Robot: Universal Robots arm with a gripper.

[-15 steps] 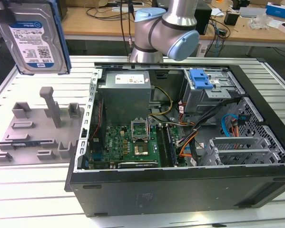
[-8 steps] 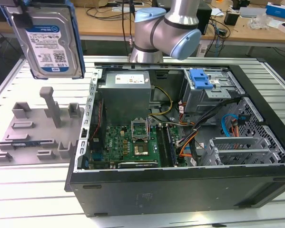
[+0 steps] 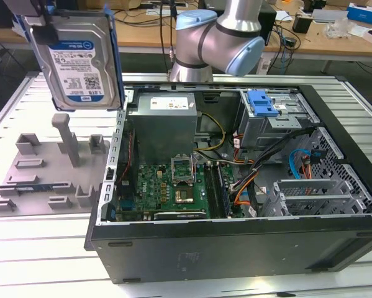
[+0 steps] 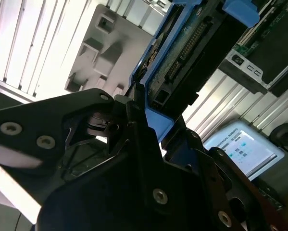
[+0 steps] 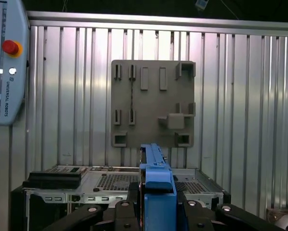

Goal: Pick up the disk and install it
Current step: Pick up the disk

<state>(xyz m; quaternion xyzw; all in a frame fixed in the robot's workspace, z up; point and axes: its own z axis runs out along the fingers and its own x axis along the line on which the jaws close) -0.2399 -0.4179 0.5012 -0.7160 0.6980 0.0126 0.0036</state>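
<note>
Closest to the lens in both wrist views is the gripper (image 5: 157,193) (image 4: 149,121). Its black fingers (image 5: 133,195) are closed narrow on the blue carrier edge of the disk (image 5: 156,163), one on each side. So I read it as clamped on the disk, which runs out from between the fingers edge-on. In the second wrist view I can see the drive's dark underside and connector row (image 4: 192,43) inside the blue frame, beyond the fingers.

From the exterior view, the disk (image 3: 80,62) hangs upright in the air with its white-and-blue label facing the camera. The gripper (image 3: 38,11) holds it at the top edge. It sits high at the exterior view's left, above the grey fixture plate (image 3: 43,167) and just beside the left wall of the open computer case (image 3: 235,251). It touches neither of them and is outside the case, not installed.

Inside the case I can make out:
- the grey power-supply box (image 3: 164,124)
- the green motherboard (image 3: 167,186) nearer the camera than that box
- a blue latch (image 3: 262,102) on the drive cage toward the exterior view's right

The robot arm (image 3: 217,37) rises behind the case. Everything stands on the slatted aluminium table (image 3: 36,261). The first wrist view looks down on the fixture plate (image 5: 153,103) and shows a teach pendant (image 5: 4,62) off to one side.
</note>
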